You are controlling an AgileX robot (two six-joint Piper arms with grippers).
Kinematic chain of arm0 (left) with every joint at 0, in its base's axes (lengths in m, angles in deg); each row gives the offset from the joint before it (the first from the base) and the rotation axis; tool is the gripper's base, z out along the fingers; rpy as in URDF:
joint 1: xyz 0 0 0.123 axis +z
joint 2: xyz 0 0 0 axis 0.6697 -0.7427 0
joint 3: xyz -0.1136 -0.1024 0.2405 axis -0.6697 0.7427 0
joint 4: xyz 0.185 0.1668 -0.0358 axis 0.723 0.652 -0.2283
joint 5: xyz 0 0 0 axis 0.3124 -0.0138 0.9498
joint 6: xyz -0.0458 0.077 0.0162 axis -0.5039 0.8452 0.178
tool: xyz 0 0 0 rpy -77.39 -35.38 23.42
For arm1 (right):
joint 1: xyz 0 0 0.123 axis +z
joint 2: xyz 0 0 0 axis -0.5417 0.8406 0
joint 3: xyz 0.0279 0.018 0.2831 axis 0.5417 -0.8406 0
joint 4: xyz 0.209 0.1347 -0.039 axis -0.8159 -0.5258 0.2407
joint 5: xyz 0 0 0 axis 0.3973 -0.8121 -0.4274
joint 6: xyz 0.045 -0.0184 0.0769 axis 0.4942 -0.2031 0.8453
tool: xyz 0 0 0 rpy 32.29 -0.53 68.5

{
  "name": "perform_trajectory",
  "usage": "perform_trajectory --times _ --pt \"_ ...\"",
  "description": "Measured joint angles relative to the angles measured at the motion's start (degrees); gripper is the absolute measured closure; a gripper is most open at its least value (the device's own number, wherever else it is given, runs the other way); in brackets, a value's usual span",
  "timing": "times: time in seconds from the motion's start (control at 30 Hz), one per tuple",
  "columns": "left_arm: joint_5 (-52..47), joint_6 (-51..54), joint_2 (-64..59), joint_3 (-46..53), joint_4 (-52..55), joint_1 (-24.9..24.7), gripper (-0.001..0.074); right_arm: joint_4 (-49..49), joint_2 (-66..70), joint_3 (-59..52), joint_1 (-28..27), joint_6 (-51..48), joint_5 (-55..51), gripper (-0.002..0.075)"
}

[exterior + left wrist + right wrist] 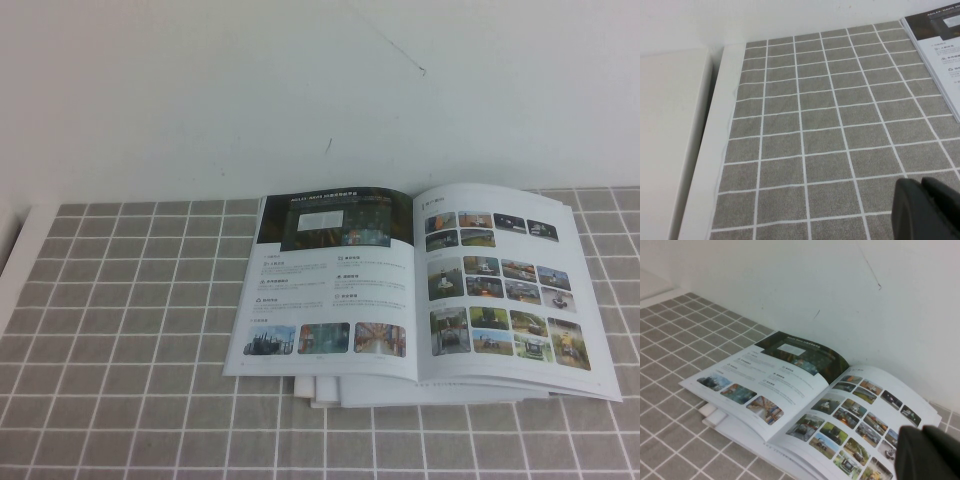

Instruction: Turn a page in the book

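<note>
From the high view, the book (415,295) lies open and flat on the counter (120,330), which is covered by a grey cloth with a white grid, close to the white wall (300,90). Its left-hand sheet carries a dark banner on top, text columns and three photos along the lower edge; the right-hand sheet is filled with rows of small vehicle photos. More white sheets stick out beneath the near edge. Neither arm shows here.

From the left wrist view, the left tool (927,210) hangs above bare grey cloth, well apart from the book (940,45), of which only one corner with the dark banner shows. Only a dark part of it is visible, but its fingers are closed.

From the right wrist view, the right tool (930,452) hovers near the photo-filled sheet of the book (805,400), fingers closed together and holding nothing
</note>
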Motion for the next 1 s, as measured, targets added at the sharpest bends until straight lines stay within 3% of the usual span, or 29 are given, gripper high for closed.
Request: perform_trajectory --times 0.5,0.77,0.93,1.0 --pt "0.0 -0.1 0.0 0.0 0.0 0.0 0.0739 0.2 -0.1 0.0 0.0 -0.1 0.0 0.0729" --pt "0.0 -0.1 0.0 0.0 0.0 0.0 0.0739 1.6 -6.5 -4.0 -7.6 0.4 3.1 0.0729" --pt "0.0 -0.1 0.0 0.0 0.0 0.0 0.0739 6.6 -9.9 -12.3 -7.6 6.0 8.2 0.0729" --pt "0.0 -0.1 0.0 0.0 0.0 0.0 0.0739 12.4 -10.8 -15.6 -7.6 12.7 11.8 0.0729"
